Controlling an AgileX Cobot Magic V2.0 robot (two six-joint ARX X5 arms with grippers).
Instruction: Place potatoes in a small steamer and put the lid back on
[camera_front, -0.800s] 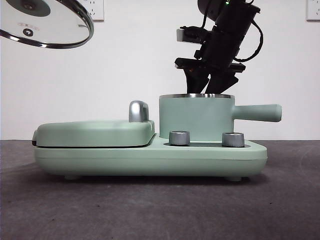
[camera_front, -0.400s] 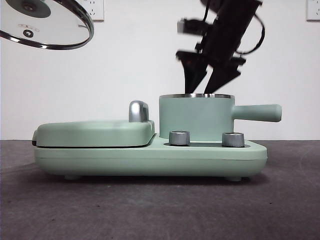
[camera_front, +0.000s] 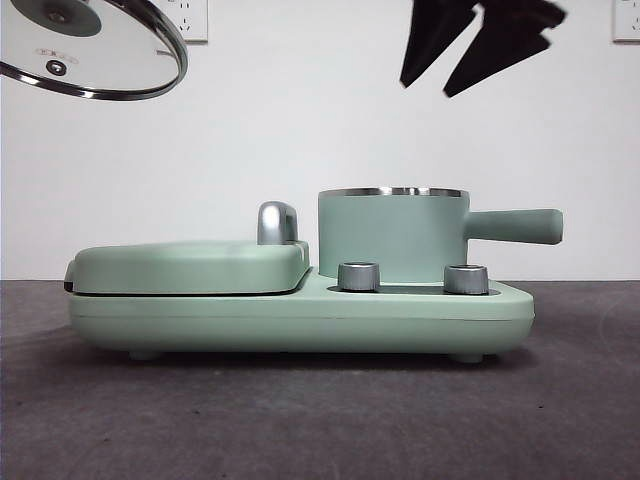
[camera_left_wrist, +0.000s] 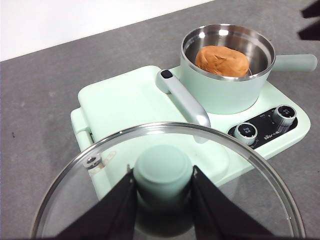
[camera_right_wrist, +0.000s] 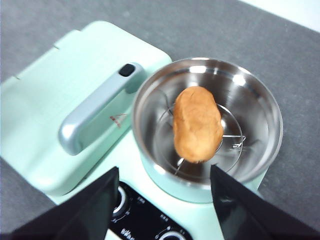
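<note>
1. Since a second ago my right pincer (camera_front: 478, 62) has risen from the small steamer's (camera_front: 392, 235) rim to the top edge of the front view, its two black jaws spread apart and empty.
2. The potatoes (camera_right_wrist: 197, 123), one orange-brown lump, lie inside the small steamer on a wire rack (camera_right_wrist: 231, 137), below and to one side of my right pincer (camera_right_wrist: 162, 200) and well apart from it; nothing touches them.
3. In the right wrist view the lump sits lengthwise in the steel bowl, between my two open jaws but far beneath them.
4. My left pincer (camera_left_wrist: 163, 182) is clamped on the mint-green knob (camera_left_wrist: 163, 172) of the lid (camera_left_wrist: 100, 160), one jaw on each side of it.
5. I hold the lid (camera_front: 95, 48) tilted in the air at the upper left of the front view, above the flat griddle cover (camera_front: 190, 265) and well apart from the small steamer.
6. The small steamer (camera_left_wrist: 225, 82) stands uncovered on the green cooker base (camera_front: 300, 315), its straight handle (camera_front: 515, 225) pointing away from the griddle, with two steel dials (camera_front: 360, 276) in front of it.
7. The cooker base rests on the dark table (camera_front: 300, 420).
</note>
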